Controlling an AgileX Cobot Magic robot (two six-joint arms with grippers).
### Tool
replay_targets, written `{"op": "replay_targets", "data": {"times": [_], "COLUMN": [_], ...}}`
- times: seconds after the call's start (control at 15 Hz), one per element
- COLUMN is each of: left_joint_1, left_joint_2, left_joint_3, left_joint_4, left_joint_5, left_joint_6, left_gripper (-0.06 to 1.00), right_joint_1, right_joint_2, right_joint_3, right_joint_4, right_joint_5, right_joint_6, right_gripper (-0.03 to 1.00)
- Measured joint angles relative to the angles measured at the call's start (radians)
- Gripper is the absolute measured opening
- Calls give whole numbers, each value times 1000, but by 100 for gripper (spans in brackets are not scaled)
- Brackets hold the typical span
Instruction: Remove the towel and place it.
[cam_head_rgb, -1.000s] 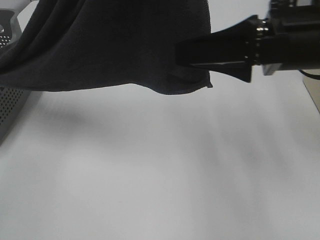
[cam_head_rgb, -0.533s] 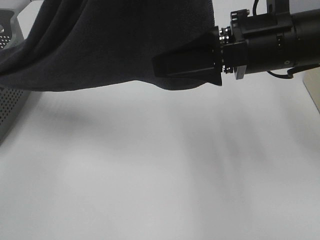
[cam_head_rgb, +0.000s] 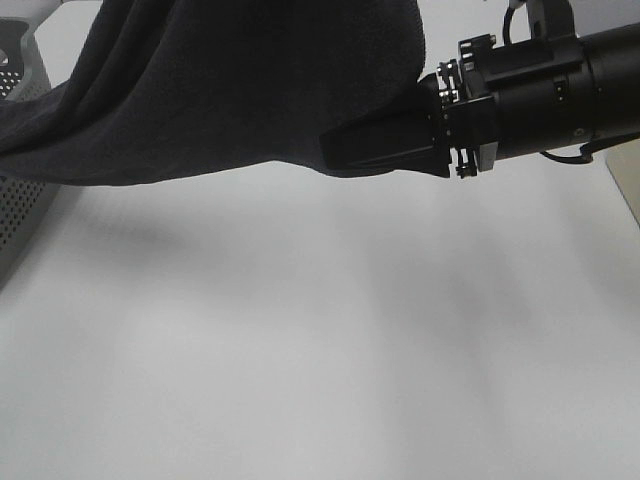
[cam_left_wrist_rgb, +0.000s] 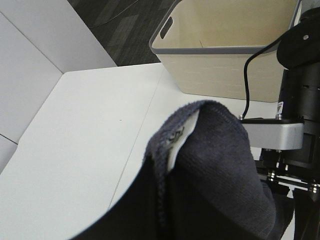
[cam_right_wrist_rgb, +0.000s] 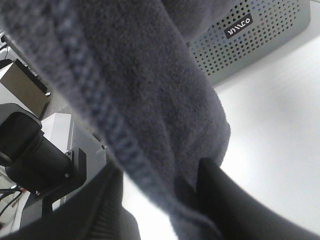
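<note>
The dark navy towel (cam_head_rgb: 230, 90) hangs from above across the top of the exterior high view, and its left part drapes down toward a grey box. My right gripper (cam_head_rgb: 335, 155) reaches in from the right and is shut on the towel's lower right edge; in the right wrist view the cloth (cam_right_wrist_rgb: 150, 100) sits pinched between both black fingers. In the left wrist view a folded towel edge (cam_left_wrist_rgb: 215, 150) with its white tag (cam_left_wrist_rgb: 179, 137) rises from my left gripper (cam_left_wrist_rgb: 160, 220), which is shut on it and mostly covered by cloth.
A grey perforated box (cam_head_rgb: 18, 200) stands at the left table edge and also shows in the right wrist view (cam_right_wrist_rgb: 250, 40). A beige basket with a grey rim (cam_left_wrist_rgb: 225, 50) stands beyond the white table (cam_head_rgb: 300, 350). The right arm's body (cam_left_wrist_rgb: 300, 100) is close by.
My right gripper pushed left into the towel's lower right corner, turned, then drew back slightly right. The loose corner that hung free is now gathered at the gripper.
</note>
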Motion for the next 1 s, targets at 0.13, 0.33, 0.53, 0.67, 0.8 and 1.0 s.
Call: {"op": "replay_targets", "data": {"times": [0.13, 0.33, 0.53, 0.67, 0.8, 1.0], "left_joint_1": [0, 0, 0, 0, 0, 0], "left_joint_2": [0, 0, 0, 0, 0, 0], "left_joint_3": [0, 0, 0, 0, 0, 0], "left_joint_4": [0, 1, 15, 41, 62, 96], "left_joint_5": [4, 4, 5, 5, 5, -4], "left_joint_6": [0, 0, 0, 0, 0, 32], "left_gripper": [0, 0, 0, 0, 0, 0], "right_joint_1": [0, 0, 0, 0, 0, 0], "right_joint_2": [0, 0, 0, 0, 0, -21], "right_joint_3": [0, 0, 0, 0, -7, -100], "right_joint_4": [23, 20, 8, 8, 7, -104], "right_joint_5": [0, 1, 2, 2, 1, -17], "right_joint_6": [3, 6, 17, 40, 95, 328], "right_gripper": [38, 14, 2, 2, 2, 2]}}
